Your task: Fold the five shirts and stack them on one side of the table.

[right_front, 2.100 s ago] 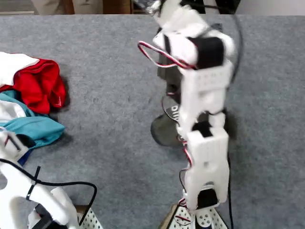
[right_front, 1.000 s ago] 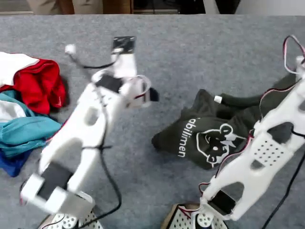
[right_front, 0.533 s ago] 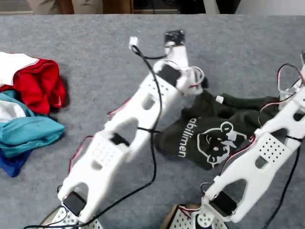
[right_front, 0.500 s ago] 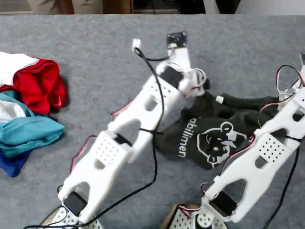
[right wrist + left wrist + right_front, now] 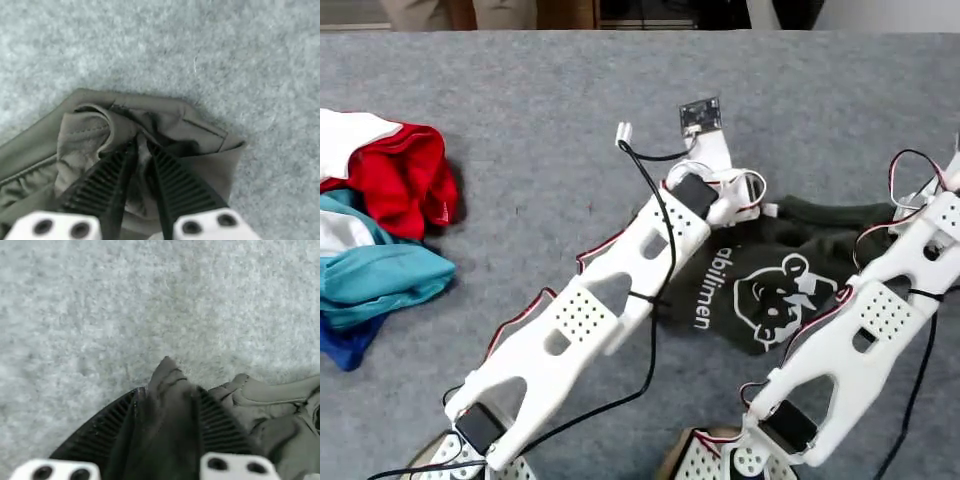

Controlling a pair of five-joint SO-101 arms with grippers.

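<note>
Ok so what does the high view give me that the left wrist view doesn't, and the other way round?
High view: the pile of red, white, teal and blue shirts at one side, and the printed front of the dark green shirt. Left wrist view: the left gripper up close, its ridged fingers closing on a fold of that shirt. Both: the dark green shirt lying on the grey table.
</note>
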